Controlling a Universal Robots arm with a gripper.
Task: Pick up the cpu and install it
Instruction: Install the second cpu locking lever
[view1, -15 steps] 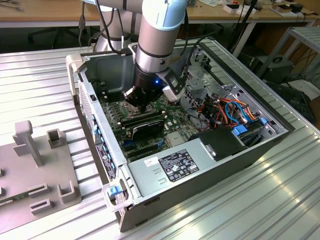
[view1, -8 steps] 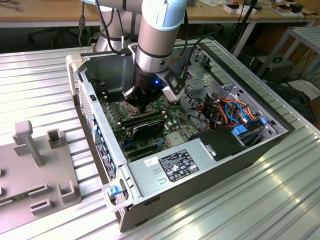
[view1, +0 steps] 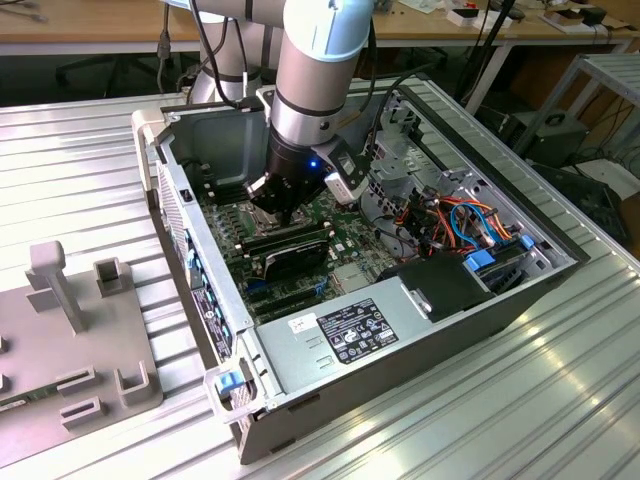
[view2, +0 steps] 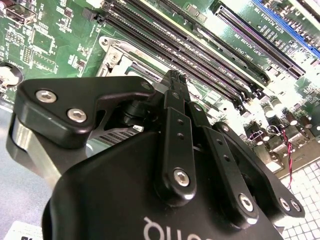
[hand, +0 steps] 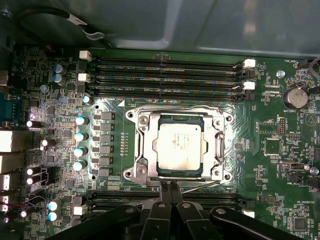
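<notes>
Even overhead light; glare streaks on ribbed metal table (view1: 560, 380). Case interior below gripper (hand: 167, 192) dimmer. Gripper body close to lens, soft. Cpu (hand: 180, 148) face shiny.

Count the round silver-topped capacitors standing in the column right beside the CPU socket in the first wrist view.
4. They stand in one line beside the socket: one, the next, the third, the last. More capacitors stand farther off; some may be hidden.

Exterior view: gripper head (view1: 283, 196) blocks the socket beneath it; the cpu there is hidden. Second wrist view: gripper (view2: 173, 76) linkage covers most of the socket frame (view2: 116, 54). First wrist view: gripper (hand: 170, 186) body cut off by the picture's edge.
</notes>
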